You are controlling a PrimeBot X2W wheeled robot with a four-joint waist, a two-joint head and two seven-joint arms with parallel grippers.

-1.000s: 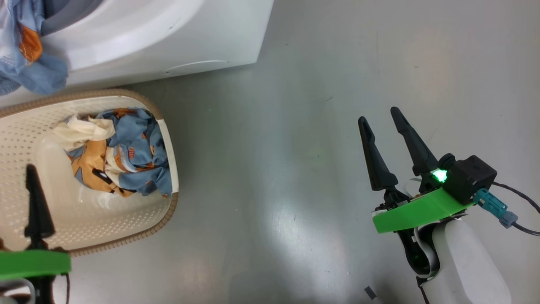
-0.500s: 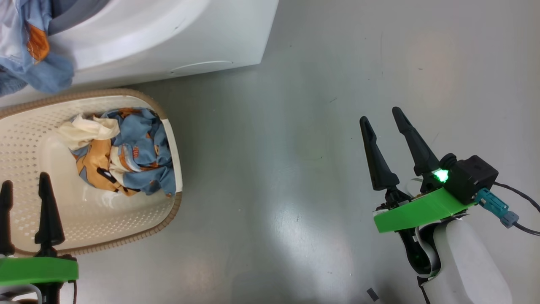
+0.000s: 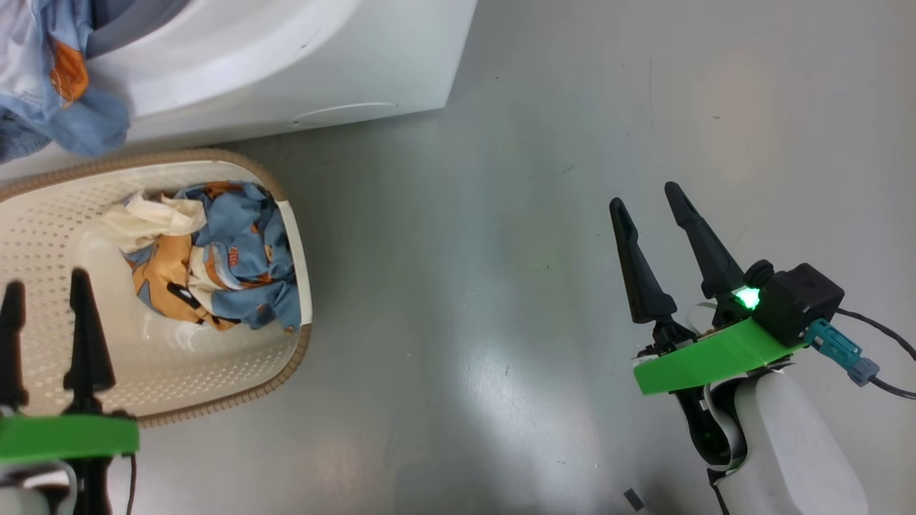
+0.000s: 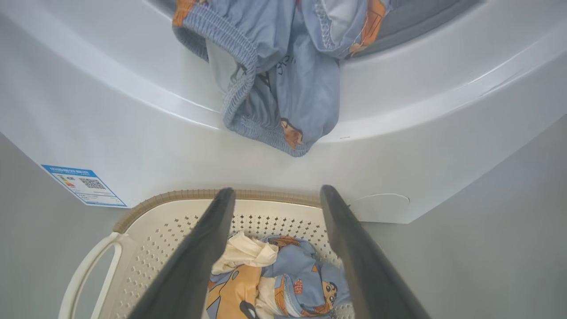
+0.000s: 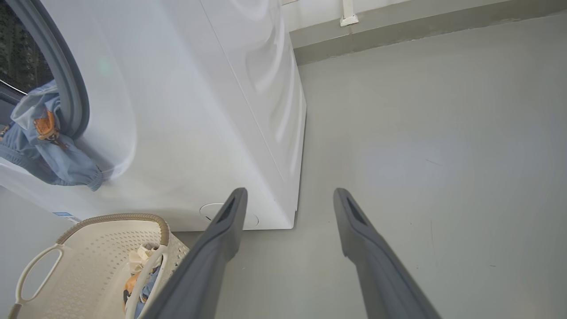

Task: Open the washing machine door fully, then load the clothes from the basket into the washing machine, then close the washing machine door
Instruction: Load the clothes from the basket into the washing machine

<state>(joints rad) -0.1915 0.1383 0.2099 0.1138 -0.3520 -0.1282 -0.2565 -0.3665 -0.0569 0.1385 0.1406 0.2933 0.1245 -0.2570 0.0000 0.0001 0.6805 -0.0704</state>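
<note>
The washing machine (image 3: 286, 64), a white cabinet, stands on the grey floor (image 3: 515, 236). Its mouth is uncovered and the grey gasket (image 5: 73, 93) is exposed. One light blue garment (image 4: 283, 88) with orange-brown print hangs over the lip of the opening and down the white front, part inside and part outside. A blue label sticker (image 4: 84, 185) sits low on the front, and the round flap (image 4: 383, 207) is low at the opposite corner.

The basket (image 3: 43, 222) stands on the floor just in front of the machine; whether it touches the base cannot be told. The clothes (image 3: 215, 265) in it lie heaped at the end toward the robot's right: blue printed pieces, an orange piece, and a cream-white cloth at the side nearer the machine.

The left gripper (image 3: 46, 280) has its fingers spread wide with nothing between them. It hangs over the heap in the basket. In the left wrist view its two fingers frame the heap from above.

The right gripper (image 3: 645, 196) has its fingers likewise spread and holds nothing. It is over the floor, well to the right of the basket and the machine. A green light (image 3: 746, 297) glows at its wrist.
</note>
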